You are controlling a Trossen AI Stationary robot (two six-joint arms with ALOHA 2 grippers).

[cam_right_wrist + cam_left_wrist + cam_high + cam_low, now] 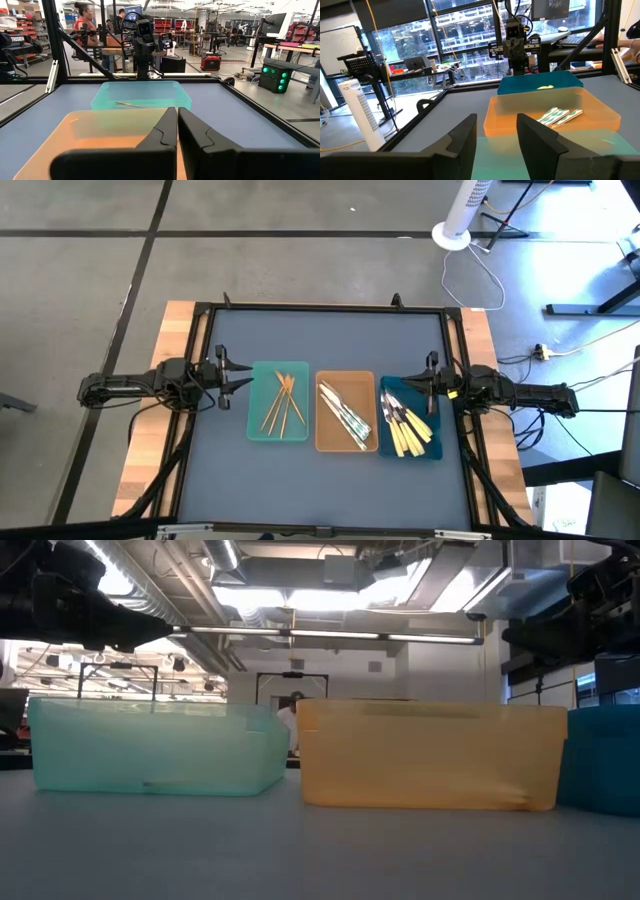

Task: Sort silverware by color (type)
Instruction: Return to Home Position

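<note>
Sorting looks finished: gold silverware [283,405] in teal tray [252,405], silver pieces [345,417] in tan tray [328,438], yellow-handled ones [410,432] in blue tray [388,446]. Left pincer [236,377], nine o'clock, apart; right pincer [410,383], three o'clock, together. Homing needs only retreat.

Both arms [130,388] are stretched out flat and level, one coming in from each side, pointing straight at each other. The left gripper [238,376] has its fingers [462,137] spread with a clear gap. The right gripper [413,383] is pinched closed, fingers [162,132] pretty much touching. Neither one's holding anything, and the wrists look flat, no tilt.
</note>
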